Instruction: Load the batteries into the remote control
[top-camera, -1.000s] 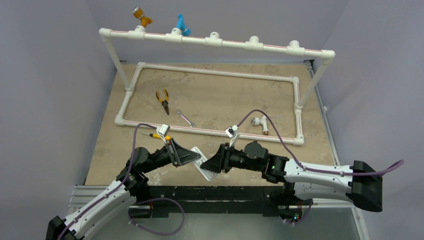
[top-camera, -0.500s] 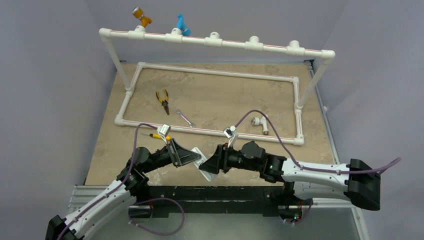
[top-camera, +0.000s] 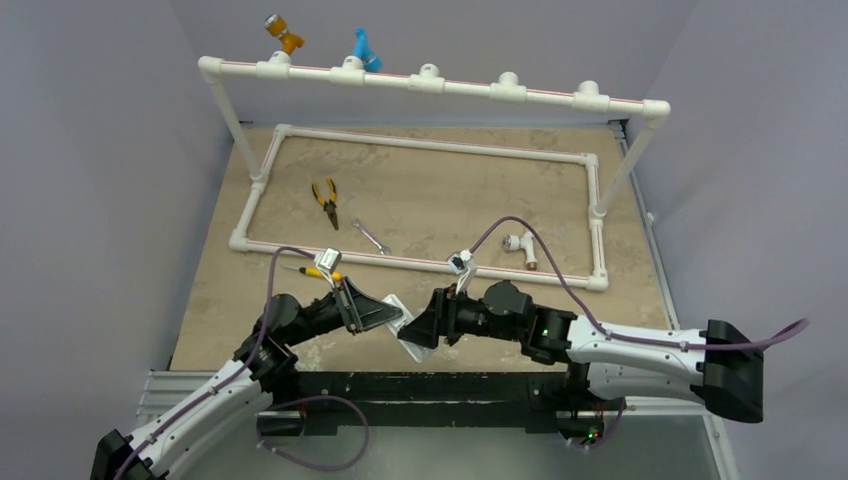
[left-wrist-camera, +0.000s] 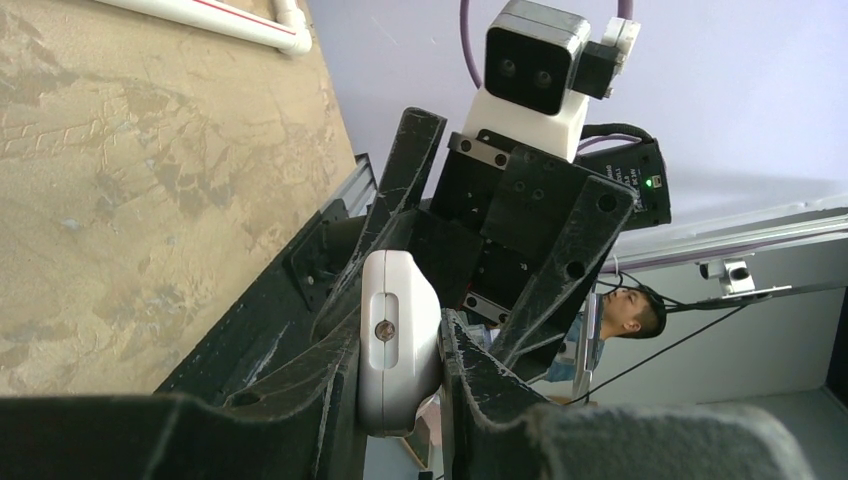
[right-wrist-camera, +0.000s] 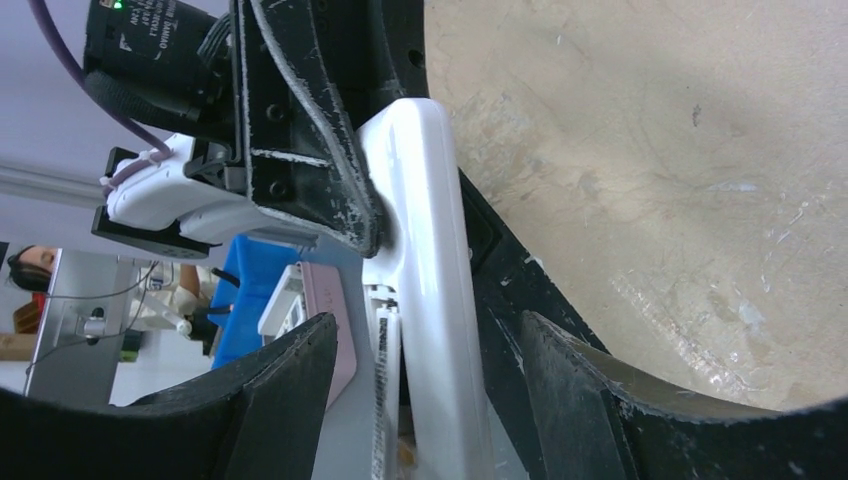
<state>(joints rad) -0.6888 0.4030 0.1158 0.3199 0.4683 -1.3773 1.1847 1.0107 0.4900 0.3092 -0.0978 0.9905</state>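
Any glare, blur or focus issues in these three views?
Top external: even light, sharp, no harsh shadows on the table. Left wrist: remote crisp, own fingers dark and blurred. Right wrist: glare streak down the remote's edge, near fingers soft, table sharp.

Pale lilac walls (top-camera: 100, 150) enclose tan mottled tabletop (top-camera: 450, 190); white pipe frame (top-camera: 470, 88) at 12 o'clock; soft, even light.

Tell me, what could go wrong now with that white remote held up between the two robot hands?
The remote control is clamped at one end by the left hand alone; it could slip and drop near the table edge. The right hand stands open around the remote's other end, so a stray nudge might twist it out of grip.
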